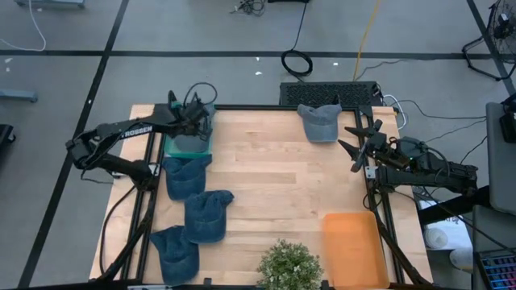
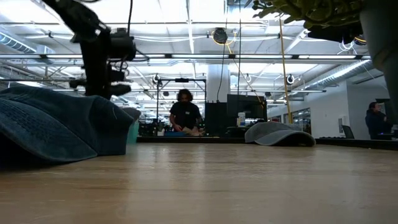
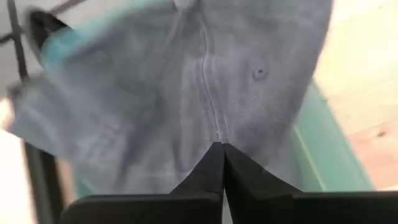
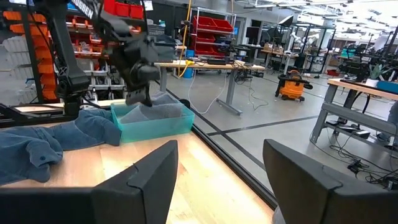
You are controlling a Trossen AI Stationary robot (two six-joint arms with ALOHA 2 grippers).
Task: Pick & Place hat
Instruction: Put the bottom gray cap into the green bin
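**Hat status: grey hat in teal bin, left gripper above it**

Hat (image 1: pixel 190 144), grey, lies in the teal bin (image 1: pixel 168 150) at the far left corner of the worktop (image 1: pixel 266 177). You will find the left gripper (image 1: pixel 196 118) directly over it; in the left wrist view its two dark fingers (image 3: pixel 214 171) are pressed together with no fabric between them, just above the crown seam of the hat.

Note a second grey hat (image 1: pixel 319 122) lying on the far edge of the worktop, near the right gripper (image 1: pixel 362 146). The right gripper waits at the right edge with its jaws spread wide and nothing held.

Three blue denim hats (image 1: pixel 203 214) lie in a column along the left side, just beside the bin and toward the near edge. An orange tray (image 1: pixel 351 238) sits at the near right, and a potted plant (image 1: pixel 289 266) at the near edge centre.

In the low view you can see a person (image 2: pixel 185 114) in the room beyond.
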